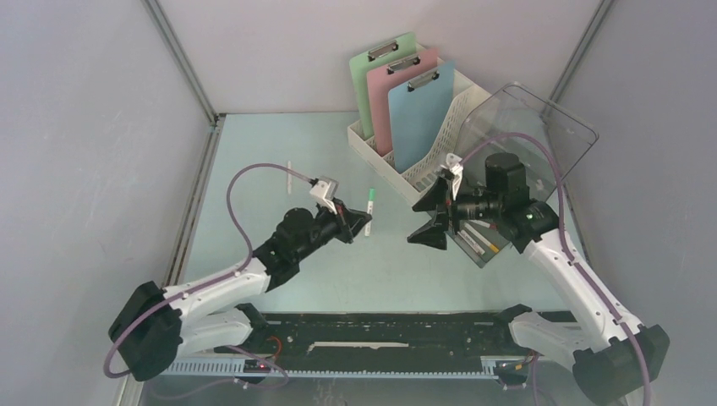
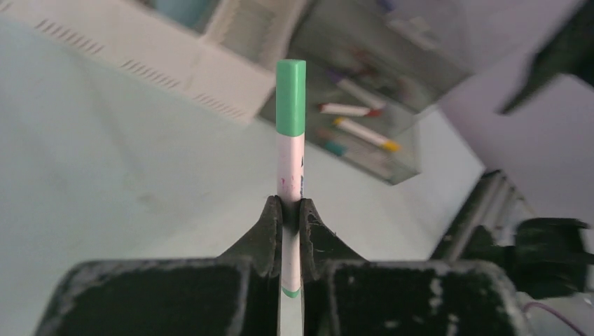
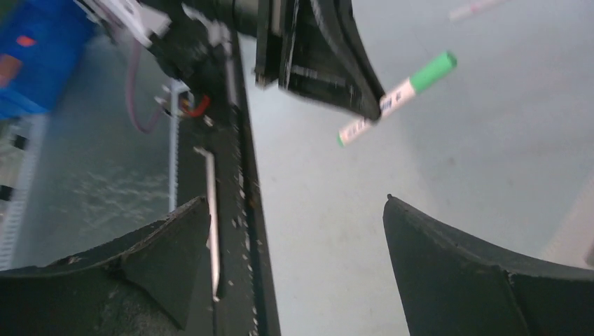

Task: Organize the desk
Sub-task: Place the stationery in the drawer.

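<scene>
A white marker with a green cap (image 2: 291, 140) is pinched between the fingers of my left gripper (image 2: 291, 210), which is shut on its barrel. In the top view that marker (image 1: 370, 205) hangs over the middle of the pale mint-blue desk (image 1: 270, 139), with the left gripper (image 1: 358, 225) just to the left of it. My right gripper (image 1: 423, 232) faces it from the right, jaws wide open and holding nothing. The right wrist view shows its gripper (image 3: 294, 206) empty, and the held marker (image 3: 396, 98) above it.
A white rack (image 1: 372, 144) at the back holds green, pink and blue clipboards (image 1: 420, 118). A clear box (image 1: 482, 245) with several markers sits under the right arm, its lid (image 1: 541, 127) raised. A thin white pen (image 1: 289, 178) lies on the left of the desk.
</scene>
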`<act>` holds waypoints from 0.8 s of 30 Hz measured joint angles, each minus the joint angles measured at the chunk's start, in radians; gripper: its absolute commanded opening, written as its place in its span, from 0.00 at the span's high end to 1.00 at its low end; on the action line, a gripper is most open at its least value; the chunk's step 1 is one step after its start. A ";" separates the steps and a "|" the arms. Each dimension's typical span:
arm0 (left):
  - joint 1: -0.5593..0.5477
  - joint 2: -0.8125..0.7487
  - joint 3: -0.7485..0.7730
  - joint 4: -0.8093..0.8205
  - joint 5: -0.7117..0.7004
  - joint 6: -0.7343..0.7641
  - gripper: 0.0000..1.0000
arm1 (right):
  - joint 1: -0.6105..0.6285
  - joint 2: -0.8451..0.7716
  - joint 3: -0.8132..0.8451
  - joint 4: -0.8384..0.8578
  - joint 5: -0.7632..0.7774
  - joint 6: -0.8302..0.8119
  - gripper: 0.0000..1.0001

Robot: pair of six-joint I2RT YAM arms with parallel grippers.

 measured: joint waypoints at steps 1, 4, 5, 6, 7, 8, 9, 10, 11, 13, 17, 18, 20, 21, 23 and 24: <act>-0.035 -0.018 0.000 0.026 -0.018 0.000 1.00 | -0.004 0.002 0.000 0.045 -0.040 0.047 0.00; -0.145 -0.060 -0.005 0.108 -0.093 0.002 1.00 | -0.007 0.001 -0.011 0.173 -0.139 0.163 0.00; -0.179 -0.069 -0.012 0.142 -0.127 0.002 1.00 | -0.008 -0.003 -0.030 0.223 -0.162 0.202 0.00; -0.196 -0.072 -0.017 0.160 -0.145 0.002 1.00 | -0.012 -0.010 -0.051 0.260 -0.179 0.232 0.00; -0.222 -0.072 -0.027 0.194 -0.175 0.004 1.00 | -0.017 -0.020 -0.082 0.303 -0.195 0.272 0.00; -0.245 -0.071 -0.039 0.222 -0.202 0.007 1.00 | -0.025 -0.029 -0.109 0.333 -0.209 0.311 0.00; -0.270 -0.068 -0.052 0.250 -0.229 0.009 1.00 | -0.035 -0.034 -0.127 0.351 -0.217 0.342 0.00; -0.291 -0.060 -0.062 0.274 -0.250 0.010 1.00 | -0.046 -0.034 -0.137 0.369 -0.220 0.377 0.00; -0.307 -0.051 -0.068 0.290 -0.266 0.011 1.00 | -0.053 -0.031 -0.141 0.382 -0.219 0.402 0.00; -0.335 -0.025 -0.070 0.318 -0.294 0.015 1.00 | -0.063 -0.018 -0.141 0.417 -0.224 0.462 0.00; -0.365 0.016 -0.069 0.355 -0.325 0.018 1.00 | -0.047 0.025 -0.144 0.489 -0.243 0.543 0.00; -0.370 0.023 -0.068 0.361 -0.333 0.018 1.00 | -0.037 0.032 -0.146 0.494 -0.242 0.549 0.00; -0.382 0.030 -0.064 0.372 -0.342 0.018 1.00 | -0.014 0.035 -0.151 0.494 -0.230 0.546 0.00; -0.387 0.032 -0.063 0.375 -0.345 0.018 1.00 | -0.006 0.034 -0.152 0.491 -0.225 0.544 0.00; -0.401 0.034 -0.061 0.388 -0.352 0.018 1.00 | 0.009 0.034 -0.152 0.483 -0.203 0.537 0.02; -0.406 0.036 -0.061 0.393 -0.356 0.018 1.00 | 0.013 0.034 -0.152 0.479 -0.188 0.533 0.02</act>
